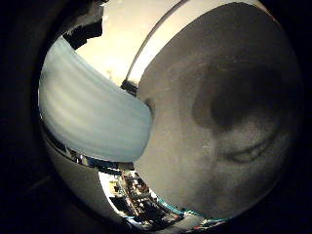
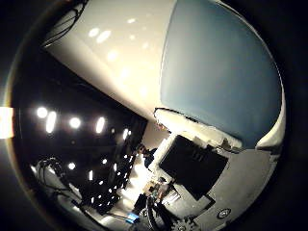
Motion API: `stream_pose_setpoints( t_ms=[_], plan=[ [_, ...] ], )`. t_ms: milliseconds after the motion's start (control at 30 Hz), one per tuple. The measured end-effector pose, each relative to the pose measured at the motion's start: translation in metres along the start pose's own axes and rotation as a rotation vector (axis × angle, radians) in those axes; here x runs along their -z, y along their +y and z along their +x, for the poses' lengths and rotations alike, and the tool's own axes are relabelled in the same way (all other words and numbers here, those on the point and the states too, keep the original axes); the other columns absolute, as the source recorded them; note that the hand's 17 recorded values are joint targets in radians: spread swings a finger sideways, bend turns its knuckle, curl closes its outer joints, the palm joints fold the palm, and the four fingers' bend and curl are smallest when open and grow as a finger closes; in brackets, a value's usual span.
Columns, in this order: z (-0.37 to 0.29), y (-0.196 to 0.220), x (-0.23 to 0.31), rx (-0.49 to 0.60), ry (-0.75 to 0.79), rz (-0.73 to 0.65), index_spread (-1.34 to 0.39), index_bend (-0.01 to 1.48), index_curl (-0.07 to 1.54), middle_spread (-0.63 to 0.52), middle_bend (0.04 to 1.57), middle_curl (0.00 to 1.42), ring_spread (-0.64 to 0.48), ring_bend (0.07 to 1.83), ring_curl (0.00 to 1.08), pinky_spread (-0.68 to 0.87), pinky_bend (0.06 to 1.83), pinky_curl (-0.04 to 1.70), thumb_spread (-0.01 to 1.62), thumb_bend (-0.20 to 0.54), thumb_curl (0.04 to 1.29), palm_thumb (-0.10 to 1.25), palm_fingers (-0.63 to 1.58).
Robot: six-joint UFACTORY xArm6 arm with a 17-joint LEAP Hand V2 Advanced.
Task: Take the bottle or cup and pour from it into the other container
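Observation:
A pale blue ribbed cup point(image 1: 93, 102) lies close against the palm and fills much of the right thumb side palm view point(image 2: 226, 72). My right hand point(image 2: 197, 168) shows as black and white parts pressed against the cup's side, and it holds the cup tipped. In the right little finger side palm view, the cup's end shows against a large grey tabletop. The tabletop is matt grey with a dark shadow on it. I cannot see whether anything runs out of the cup.
A pale glossy surface point(image 2: 111, 48) with light spots lies beside the cup. Behind it is a dark room with ceiling lights point(image 2: 72, 122). Room clutter point(image 1: 132, 195) shows beyond the tabletop's edge.

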State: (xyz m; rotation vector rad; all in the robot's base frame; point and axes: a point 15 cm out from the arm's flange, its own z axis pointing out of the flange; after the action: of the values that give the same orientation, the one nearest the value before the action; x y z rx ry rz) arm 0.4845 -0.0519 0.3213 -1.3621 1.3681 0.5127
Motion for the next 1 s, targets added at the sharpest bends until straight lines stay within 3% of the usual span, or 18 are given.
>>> stream_pose_setpoints(
  t_ms=[100,367,633,1000],
  plan=[
    [-0.008,-0.002,-0.012,0.052,0.129,-0.041,-0.60,0.35,1.18,-0.34,0.95,1.03,-0.26,1.30,0.68,-0.37,1.15,0.82,0.90,-0.027,0.55,0.86,0.91],
    [-0.044,0.009,-0.066,0.057,0.212,-0.173,-0.61,0.33,1.20,-0.35,0.93,1.04,-0.27,1.29,0.68,-0.38,1.14,0.84,0.88,-0.026,0.56,0.86,0.91],
    [-0.079,-0.005,-0.112,0.177,0.344,-0.256,-0.62,0.31,1.20,-0.35,0.91,1.05,-0.27,1.28,0.68,-0.38,1.12,0.86,0.87,-0.026,0.57,0.87,0.92],
    [-0.139,0.010,-0.171,0.357,0.529,-0.429,-0.64,0.28,1.20,-0.36,0.89,1.06,-0.29,1.26,0.68,-0.39,1.09,0.87,0.85,-0.026,0.57,0.88,0.93]
  ],
)
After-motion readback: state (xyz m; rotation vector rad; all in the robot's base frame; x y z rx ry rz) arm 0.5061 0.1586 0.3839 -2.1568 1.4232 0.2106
